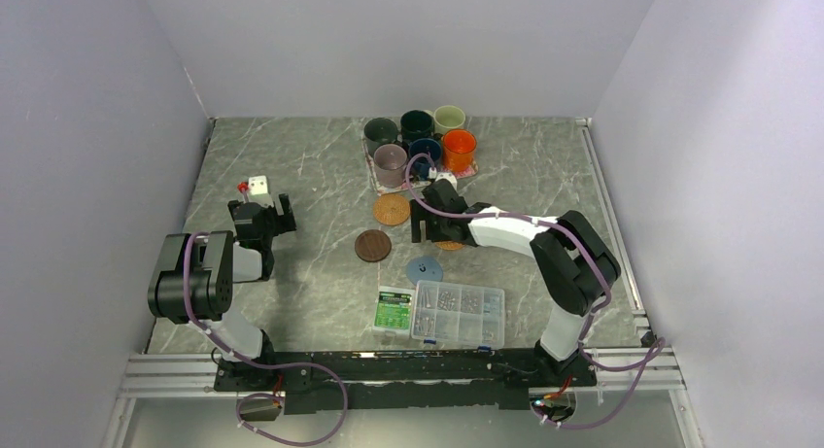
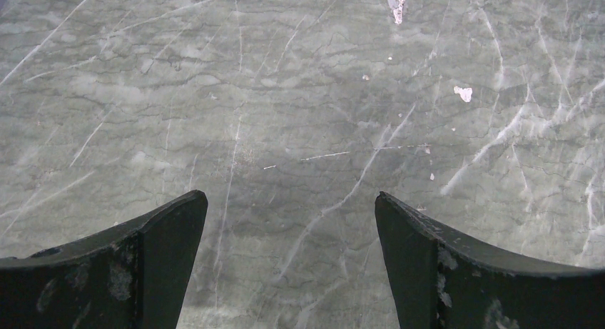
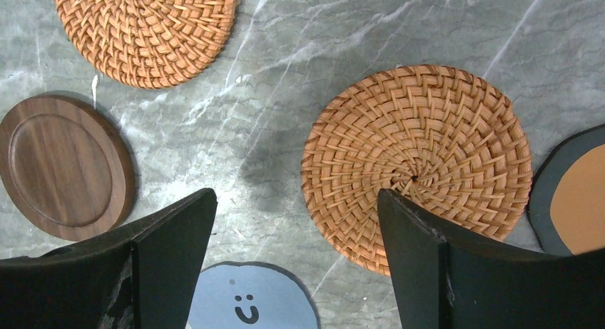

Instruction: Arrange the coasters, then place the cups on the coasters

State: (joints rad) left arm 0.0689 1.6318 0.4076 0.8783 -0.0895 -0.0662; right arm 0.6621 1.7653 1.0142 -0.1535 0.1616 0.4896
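We see a grey marbled table (image 1: 291, 156). At 12 o'clock lies a tray (image 1: 373, 183). Mid-table lie a woven coaster (image 1: 392, 210), brown coaster (image 1: 372, 245) and blue coaster (image 1: 424, 269). At 6 are a screw box (image 1: 457, 312) and green packet (image 1: 394, 308).

Right hand (image 3: 294, 200) gapes over woven coaster (image 3: 417, 158); second woven coaster (image 3: 146, 29), brown coaster (image 3: 64, 165), blue coaster (image 3: 246, 300) lie apart.
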